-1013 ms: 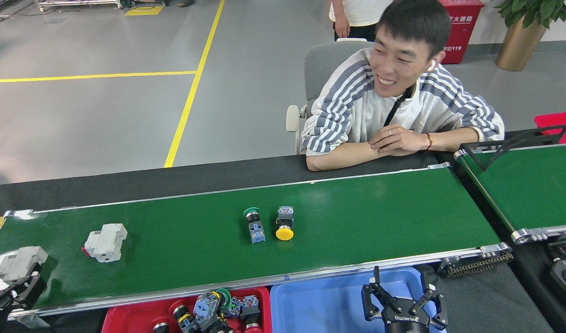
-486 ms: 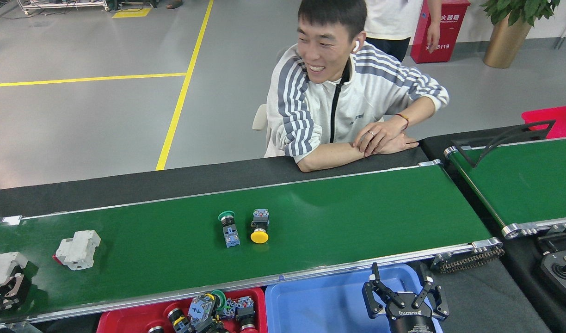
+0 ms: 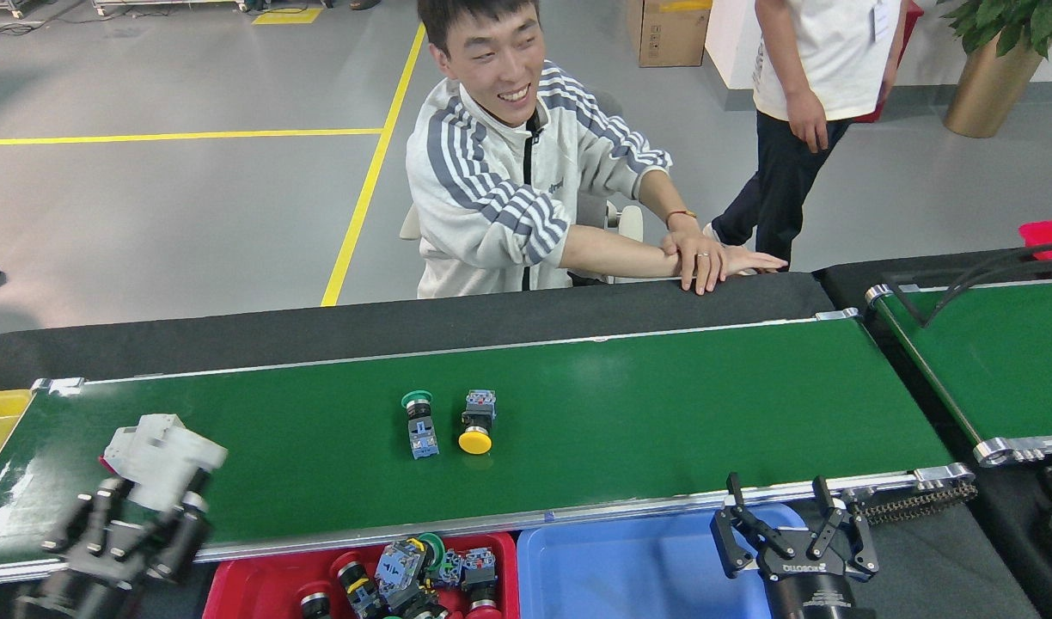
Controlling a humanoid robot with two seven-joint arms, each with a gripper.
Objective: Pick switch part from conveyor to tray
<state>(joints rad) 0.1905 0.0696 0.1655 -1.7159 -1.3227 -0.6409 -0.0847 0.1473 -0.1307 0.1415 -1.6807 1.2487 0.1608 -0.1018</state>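
- The conveyor [image 3: 663,404] runs across the middle of the head view, a wide glossy green belt with silver side rails.
- Two switch parts lie side by side near the belt's centre, close together but not touching: a green-capped switch part [image 3: 419,421] with a blue block at its near end, and to its right a yellow-capped switch part [image 3: 476,423] with the yellow button facing the near rail.
- At the belt's left end sits a white breaker-like block [image 3: 161,451], with a bit of red showing on its left side.
- The left gripper [image 3: 131,537] comes in at the lower left, motion-blurred; its dark fingers hold a second white block, in front of the one on the belt (the blur hides how far apart they are).
- The right gripper [image 3: 792,529] hangs below the near rail over the right end of a blue tray [image 3: 612,572], its fingers spread apart with nothing between them.
- Left of the blue tray and touching it is a red tray [image 3: 251,576] holding a heap of switch parts with black, blue, green and red pieces.
- A second green belt [image 3: 999,370] lies at the right, well apart from the two switch parts.
- A seated person in a striped jacket [image 3: 500,189] leans on the dark ledge beyond the conveyor, hands stacked; another person [image 3: 801,86] stands behind to the right.
- A potted plant [image 3: 999,60] stands at the top right.
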